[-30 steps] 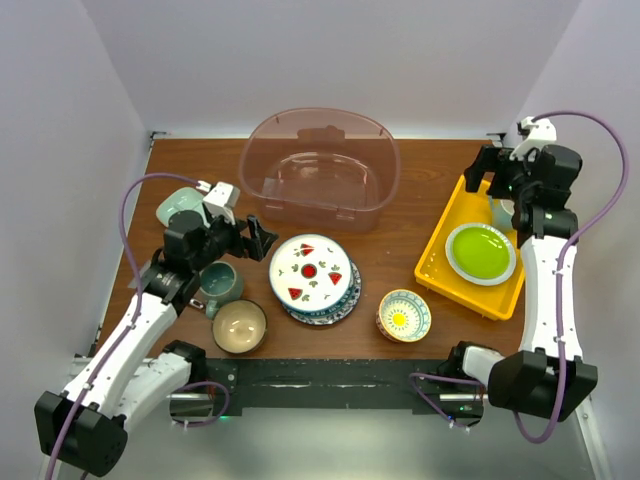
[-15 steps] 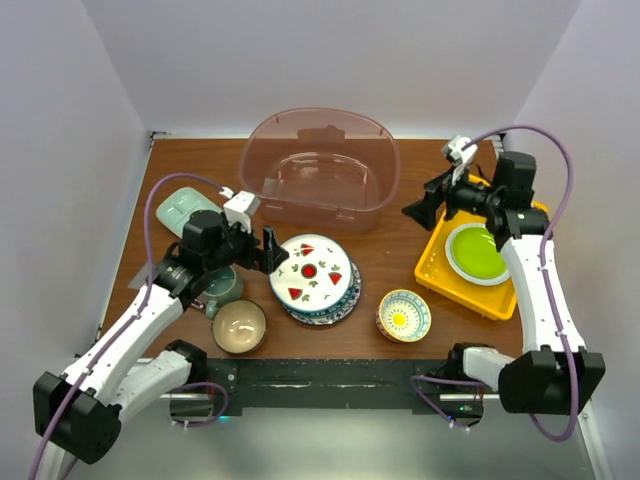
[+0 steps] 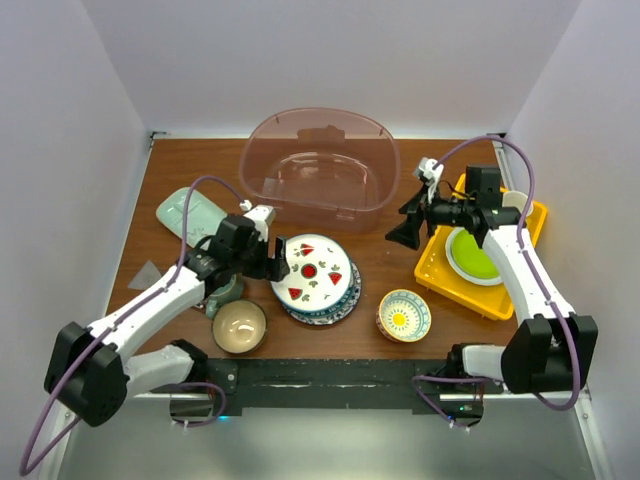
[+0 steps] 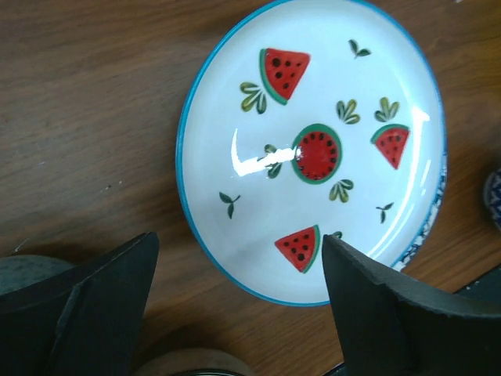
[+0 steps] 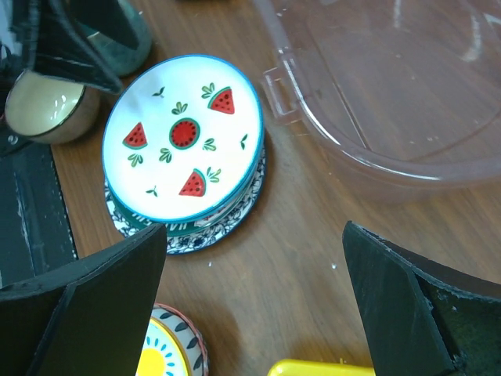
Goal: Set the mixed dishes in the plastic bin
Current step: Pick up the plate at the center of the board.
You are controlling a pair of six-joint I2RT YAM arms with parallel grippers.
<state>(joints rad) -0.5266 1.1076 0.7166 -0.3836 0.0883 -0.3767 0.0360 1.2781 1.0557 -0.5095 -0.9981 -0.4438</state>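
We see the left pincer (image 4: pixel 236 244) wide at the left rim of the watermelon plate (image 4: pixel 313 149), gripping nothing, and we cannot tell if it touches. That plate sits stacked on the blue-patterned plate (image 3: pixel 328 316) mid-bench (image 3: pixel 200 168). The right pincer (image 5: pixel 254 229) is wide and empty above the bench between the plastic bin (image 3: pixel 320 206) and the yellow tray (image 3: pixel 440 276). The bin sits at the far edge, with the mint dish (image 3: pixel 185 212), teal mug (image 3: pixel 222 291), tan bowl (image 3: pixel 239 326) and 1 small patterned bowl (image 3: pixel 404 315) all outside it.

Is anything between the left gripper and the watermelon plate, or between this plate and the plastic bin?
Nothing visible. The left gripper hangs open over the watermelon plate; only table lies between it and the plastic bin.
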